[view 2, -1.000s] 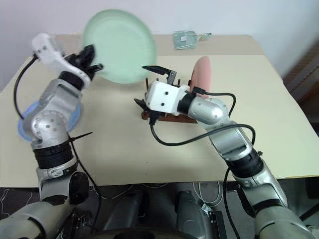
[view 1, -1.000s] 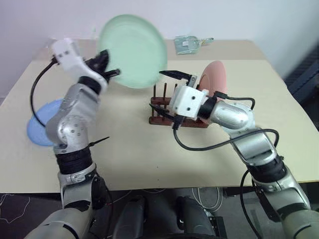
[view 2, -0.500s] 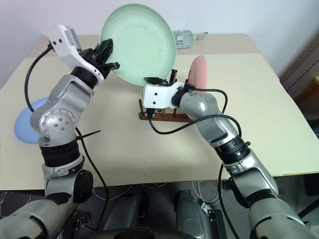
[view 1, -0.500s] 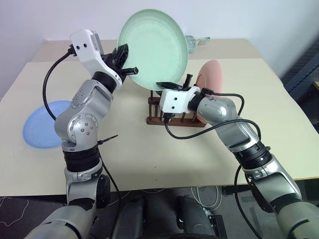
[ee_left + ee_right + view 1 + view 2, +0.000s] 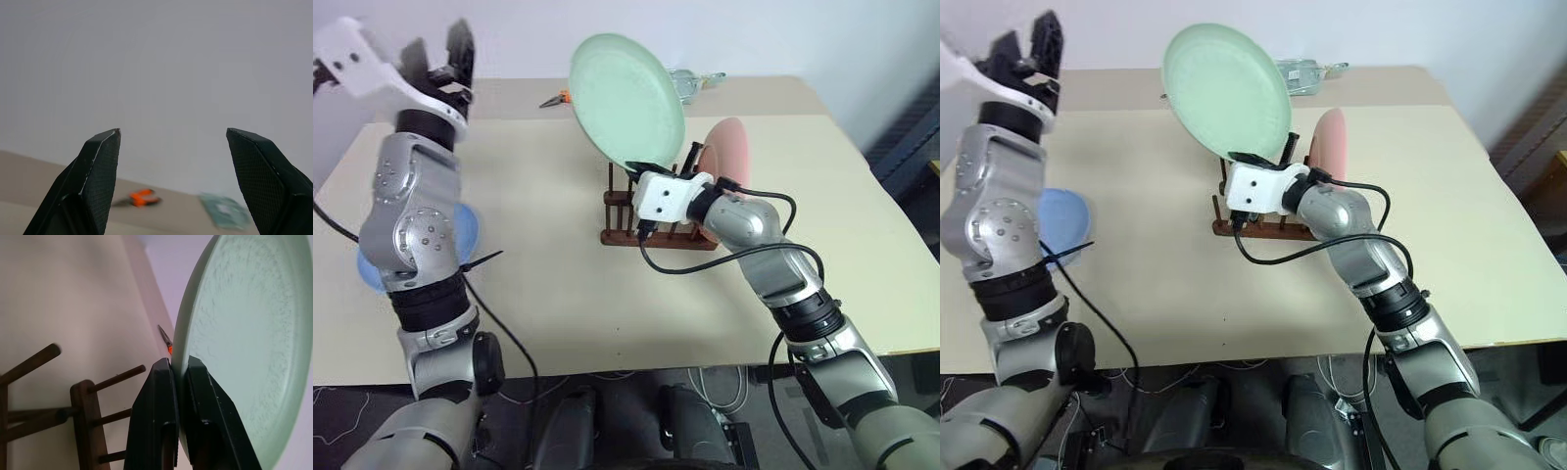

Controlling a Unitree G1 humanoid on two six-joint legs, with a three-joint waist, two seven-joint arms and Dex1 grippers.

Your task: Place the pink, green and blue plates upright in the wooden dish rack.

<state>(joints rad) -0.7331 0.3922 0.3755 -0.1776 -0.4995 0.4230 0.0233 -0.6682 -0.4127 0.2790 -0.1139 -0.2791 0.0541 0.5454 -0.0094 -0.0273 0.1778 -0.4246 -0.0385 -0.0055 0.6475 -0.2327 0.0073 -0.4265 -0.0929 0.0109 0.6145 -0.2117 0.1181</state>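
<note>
The right tool [image 5: 1252, 159] is gripping the green plate [image 5: 1227, 90] by its lower rim, seemingly directly above the wooden dish rack [image 5: 658, 217], while the left tool [image 5: 437, 47] is standing apart, well away

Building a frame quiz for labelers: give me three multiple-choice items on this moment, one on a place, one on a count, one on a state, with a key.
1. Where is the blue plate?
A. Flat on the table by the left arm
B. Upright in the rack
C. Held by the right gripper

2. How many plates stand in the wooden dish rack?
A. None
B. One
C. Three

3. What are the right gripper's jaws doing?
A. Open over the table
B. Shut on the green plate's rim
C. Shut on a rack peg

Key:
1 A: the blue plate lies flat on the table, partly behind the left arm.
2 B: only the pink plate stands in the wooden dish rack.
3 B: the right gripper pinches the lower rim of the green plate, which is raised above the rack.
</note>
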